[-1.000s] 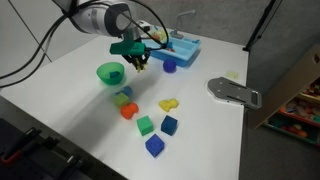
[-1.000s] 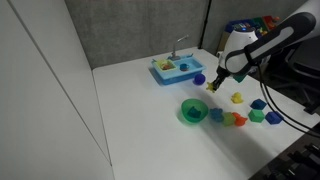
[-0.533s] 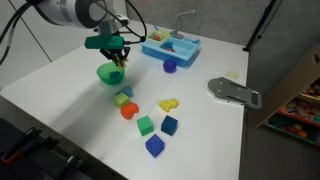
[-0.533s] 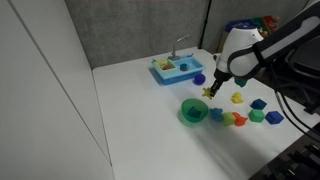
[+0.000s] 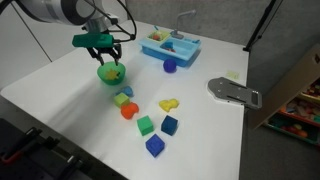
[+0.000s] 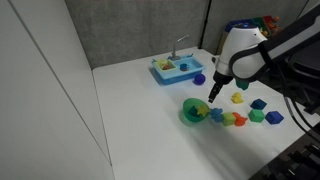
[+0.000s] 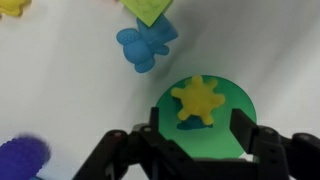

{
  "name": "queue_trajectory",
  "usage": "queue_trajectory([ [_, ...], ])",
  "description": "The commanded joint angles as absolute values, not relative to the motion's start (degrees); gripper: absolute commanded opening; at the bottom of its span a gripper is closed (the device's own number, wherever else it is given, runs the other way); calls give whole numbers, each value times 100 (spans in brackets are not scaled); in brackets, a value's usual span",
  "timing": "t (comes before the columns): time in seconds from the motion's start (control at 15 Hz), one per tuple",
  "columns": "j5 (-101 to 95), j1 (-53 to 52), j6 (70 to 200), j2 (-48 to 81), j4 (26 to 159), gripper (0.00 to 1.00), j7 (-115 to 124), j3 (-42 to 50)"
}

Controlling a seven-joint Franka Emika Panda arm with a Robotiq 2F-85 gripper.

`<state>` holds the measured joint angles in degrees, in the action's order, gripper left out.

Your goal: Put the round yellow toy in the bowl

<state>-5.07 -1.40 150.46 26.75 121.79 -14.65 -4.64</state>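
Observation:
The round yellow toy (image 7: 197, 100) lies in the green bowl (image 7: 228, 98), free of the jaws and resting on a dark teal object in the bowl. In the wrist view my gripper (image 7: 201, 123) is open, with one black finger on each side of the bowl and nothing between them. In an exterior view the gripper (image 5: 101, 48) hangs just above the bowl (image 5: 106, 77), and the toy (image 5: 113, 70) shows as a yellow spot inside. From the opposite side, the gripper (image 6: 214, 89) stands over the bowl (image 6: 188, 114) at its right rim.
A blue toy sink (image 5: 170, 46) sits at the back with a purple toy (image 5: 169, 66) in front of it. Several coloured blocks and a longer yellow toy (image 5: 168, 104) lie near the bowl. A grey flat object (image 5: 233, 92) rests at the right.
The gripper carried the yellow toy from near the sink to above the bowl. Its jaws then opened and the toy dropped into the bowl.

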Motion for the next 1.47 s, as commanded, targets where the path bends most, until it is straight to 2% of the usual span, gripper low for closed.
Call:
queue_trajectory([
  [0.0,-462,-94,14830,2295,12315,100,-1341,-458],
  [0.4,-300,-62,14060,1665,12281,100,-646,-201],
  [1.4,-33,68,10976,-275,12223,100,582,112],
])
